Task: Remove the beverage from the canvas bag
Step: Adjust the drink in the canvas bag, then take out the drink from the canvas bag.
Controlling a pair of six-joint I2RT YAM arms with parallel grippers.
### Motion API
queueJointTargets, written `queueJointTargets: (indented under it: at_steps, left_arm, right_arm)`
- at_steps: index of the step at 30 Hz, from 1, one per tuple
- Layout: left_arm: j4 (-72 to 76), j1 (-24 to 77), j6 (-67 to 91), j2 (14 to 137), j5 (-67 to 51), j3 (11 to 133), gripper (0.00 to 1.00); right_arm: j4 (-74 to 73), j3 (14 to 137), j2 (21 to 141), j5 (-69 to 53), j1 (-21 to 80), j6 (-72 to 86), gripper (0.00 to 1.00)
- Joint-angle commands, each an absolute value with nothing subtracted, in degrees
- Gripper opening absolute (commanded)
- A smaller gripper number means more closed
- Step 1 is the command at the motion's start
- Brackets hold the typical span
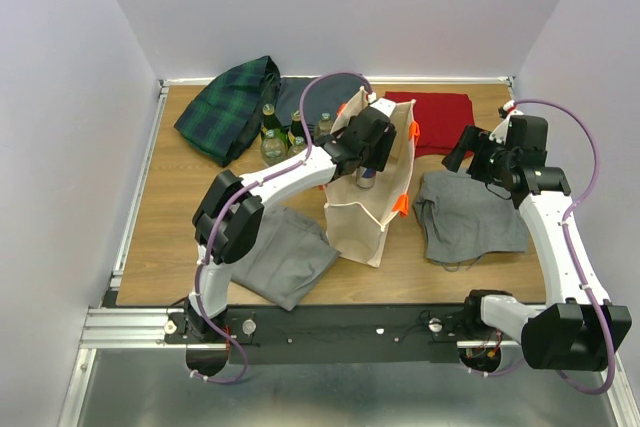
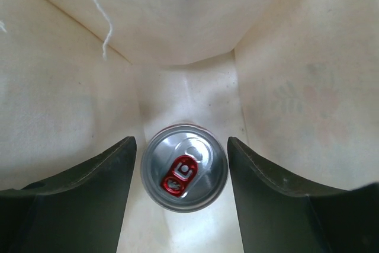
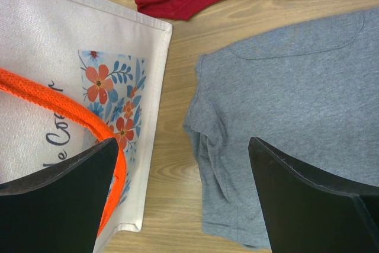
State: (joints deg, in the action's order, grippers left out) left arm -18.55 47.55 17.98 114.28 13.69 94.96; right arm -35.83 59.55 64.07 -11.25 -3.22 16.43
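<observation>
The beverage can [image 2: 184, 168] stands upright on the bottom of the canvas bag [image 2: 59, 117] (red tab up), between the spread fingers of the left pincer [image 2: 179, 145], with a gap each side. The right pincer [image 3: 182, 142] hangs wide open over the tabletop [image 3: 177, 57] beside the bag.

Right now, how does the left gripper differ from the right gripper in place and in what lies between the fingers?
The left gripper is inside the canvas bag; the right gripper hangs outside it. The left gripper straddles a silver can, with a gap on each side; the right gripper straddles only the table, between the bag and a grey cloth. Both stand open.
</observation>
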Motion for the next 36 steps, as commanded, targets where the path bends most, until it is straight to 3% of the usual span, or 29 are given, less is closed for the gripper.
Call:
queueJointTargets:
  at_steps: [1,8,11,16,20,22,26,28,36]
  left_arm:
    - [-18.90,48.16,18.63,112.85,15.56,96.50,0.72]
    - [-19.78,48.25,18.63,113.38,15.82,96.85,0.73]
    - [-19.08,48.34,18.28,114.08,15.82,97.03,0.66]
    - [-20.13,48.34,17.58,115.49,16.08,99.31,0.66]
    - [-20.48,48.34,17.23,115.84,15.82,100.19,0.60]
    - [-20.83,48.34,17.14,116.01,15.65,100.37,0.50]
    - [-21.27,48.34,17.23,115.93,15.21,100.28,0.13]
    - [-21.36,48.34,17.23,115.75,14.85,100.28,0.00]
    - [-23.29,48.52,15.39,114.26,14.33,102.57,0.00]
  right_arm:
    - [-34.98,58.89,63.63,-11.07,-3.60,15.91,1.00]
    - [-34.89,58.80,63.46,-10.99,-3.60,15.91,1.00]
    - [-34.98,58.80,63.46,-11.07,-3.60,15.82,1.00]
    - [-34.98,58.80,63.37,-10.99,-3.60,15.82,1.00]
    - [-34.98,58.80,63.46,-10.90,-3.60,15.82,1.00]
    - [-34.98,58.80,63.46,-10.90,-3.60,15.91,1.00]
    - [-34.89,58.80,63.46,-10.99,-3.60,15.82,1.00]
    - [-34.89,58.71,63.37,-10.90,-3.60,15.91,1.00]
    - [-34.89,58.80,63.37,-10.90,-3.60,15.91,1.00]
